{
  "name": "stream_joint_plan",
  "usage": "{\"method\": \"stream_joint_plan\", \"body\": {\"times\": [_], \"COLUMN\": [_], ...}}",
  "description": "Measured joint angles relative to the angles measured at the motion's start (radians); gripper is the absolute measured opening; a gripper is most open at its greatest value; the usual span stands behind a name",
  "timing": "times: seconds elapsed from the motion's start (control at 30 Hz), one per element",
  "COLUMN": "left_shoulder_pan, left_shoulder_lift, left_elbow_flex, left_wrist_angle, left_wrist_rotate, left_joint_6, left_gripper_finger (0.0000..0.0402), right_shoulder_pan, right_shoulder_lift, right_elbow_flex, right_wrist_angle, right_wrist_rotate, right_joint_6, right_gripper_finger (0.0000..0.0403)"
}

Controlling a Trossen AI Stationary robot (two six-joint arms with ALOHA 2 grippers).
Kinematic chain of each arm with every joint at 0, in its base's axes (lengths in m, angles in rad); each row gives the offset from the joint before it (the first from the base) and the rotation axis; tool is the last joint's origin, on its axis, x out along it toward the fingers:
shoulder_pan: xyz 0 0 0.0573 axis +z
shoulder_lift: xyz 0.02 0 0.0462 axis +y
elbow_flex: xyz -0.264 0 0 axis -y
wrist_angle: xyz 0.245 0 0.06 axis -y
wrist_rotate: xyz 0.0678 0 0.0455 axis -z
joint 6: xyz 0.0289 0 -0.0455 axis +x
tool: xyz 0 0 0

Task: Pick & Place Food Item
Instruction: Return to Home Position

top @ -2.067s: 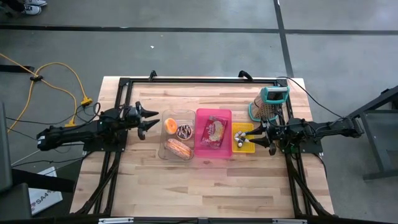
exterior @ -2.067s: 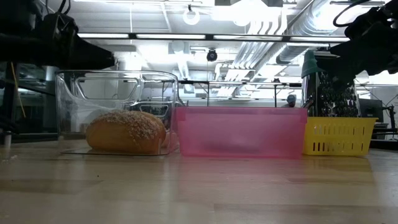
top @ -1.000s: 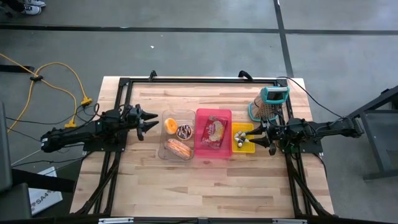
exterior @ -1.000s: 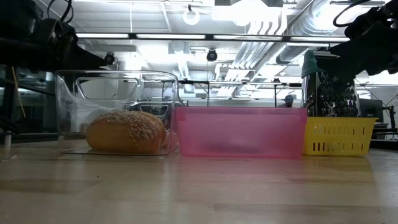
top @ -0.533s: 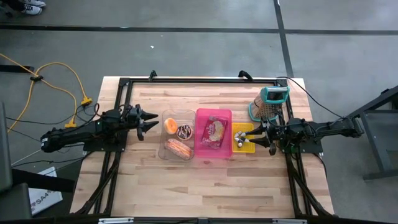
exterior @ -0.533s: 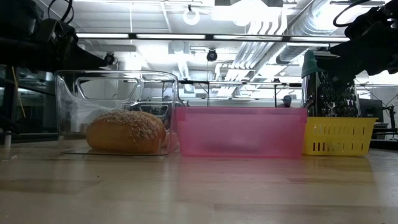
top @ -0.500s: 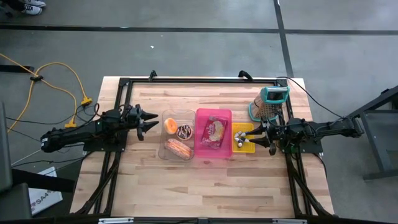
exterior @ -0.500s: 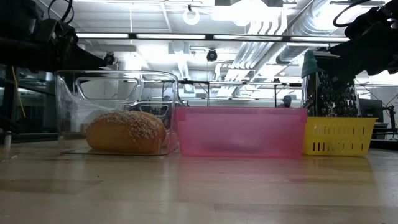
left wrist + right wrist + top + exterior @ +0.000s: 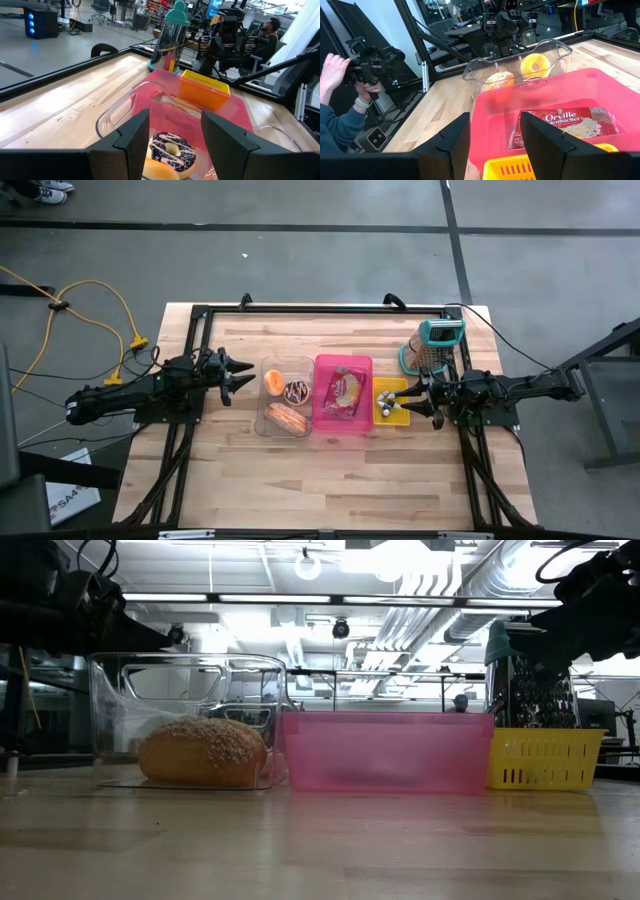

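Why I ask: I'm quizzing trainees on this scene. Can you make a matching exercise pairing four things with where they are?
1. sprinkled donut
2. popcorn packet
3. grater
4. left end effector

a. in the pink bin
b. upright on the table near the yellow basket
c. open, beside the transparent bin
d. in the transparent bin

Pairs: 1-d, 2-a, 3-b, 4-c

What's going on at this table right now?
Nothing is being held. The left gripper hangs open and empty beside the clear plastic bin, which holds an orange ring donut, a dark sprinkled donut and a brown seeded bread roll. The right gripper, also open, hovers at the yellow slotted basket, next to the pink plastic bin with a popcorn packet inside. Sorting looks finished.
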Motion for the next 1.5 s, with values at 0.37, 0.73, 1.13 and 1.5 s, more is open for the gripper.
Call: {"method": "stream_joint_plan", "body": {"times": [0.37, 0.73, 1.13, 1.5], "left_shoulder_pan": [0.000, 0.000, 0.000, 0.000], "left_shoulder_lift": [0.000, 0.000, 0.000, 0.000], "left_elbow_flex": [0.000, 0.000, -0.002, -0.002], "left_wrist_angle": [0.000, 0.001, 0.039, 0.042], "left_wrist_rotate": [-0.001, -0.001, -0.008, -0.005], "left_joint_6": [0.018, 0.018, 0.045, 0.041], "left_gripper_finger": [0.0175, 0.0175, 0.0175, 0.0175], "right_shoulder_pan": [0.000, 0.000, 0.000, 0.000], "right_shoulder_lift": [0.000, 0.000, 0.000, 0.000], "right_elbow_flex": [0.000, 0.000, 0.000, 0.000], "right_wrist_angle": [0.000, 0.000, 0.000, 0.000], "right_wrist_rotate": [0.000, 0.000, 0.000, 0.000], "right_joint_6": [0.000, 0.000, 0.000, 0.000], "right_gripper_finger": [0.0162, 0.0162, 0.0162, 0.0162]}}
